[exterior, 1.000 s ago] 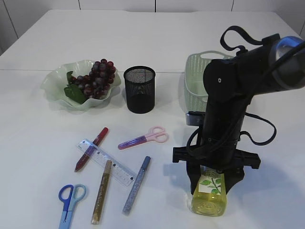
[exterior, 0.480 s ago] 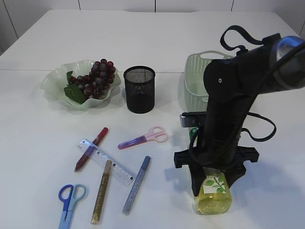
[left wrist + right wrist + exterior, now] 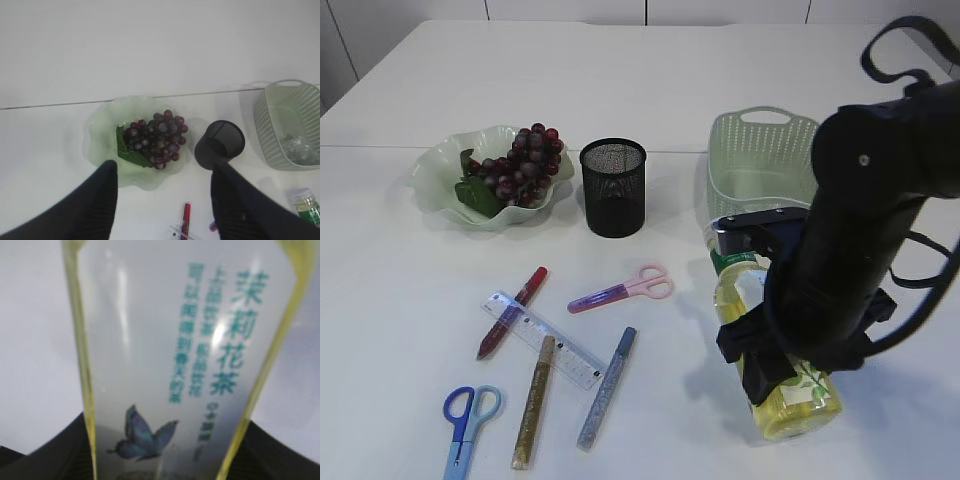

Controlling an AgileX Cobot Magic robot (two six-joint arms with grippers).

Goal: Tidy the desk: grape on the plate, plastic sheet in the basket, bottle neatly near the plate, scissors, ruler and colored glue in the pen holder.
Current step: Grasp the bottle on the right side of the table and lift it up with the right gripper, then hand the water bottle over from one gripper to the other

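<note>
Grapes point(image 3: 520, 165) sit on the plate point(image 3: 435, 180), and something clear lies in the basket point(image 3: 280, 107), likely the sheet. My right gripper point(image 3: 790, 355) clamps the bottle point(image 3: 775, 380) at the front right, far from the plate, so that step is under way. My left gripper point(image 3: 162, 200) hangs wide and empty high over the desk's near side. The pen holder point(image 3: 613, 187) looks empty. Both scissors point(image 3: 468, 418), the ruler point(image 3: 545, 340) and the glue sticks point(image 3: 606, 388) lie loose on the desk. I judge most work remains.
</note>
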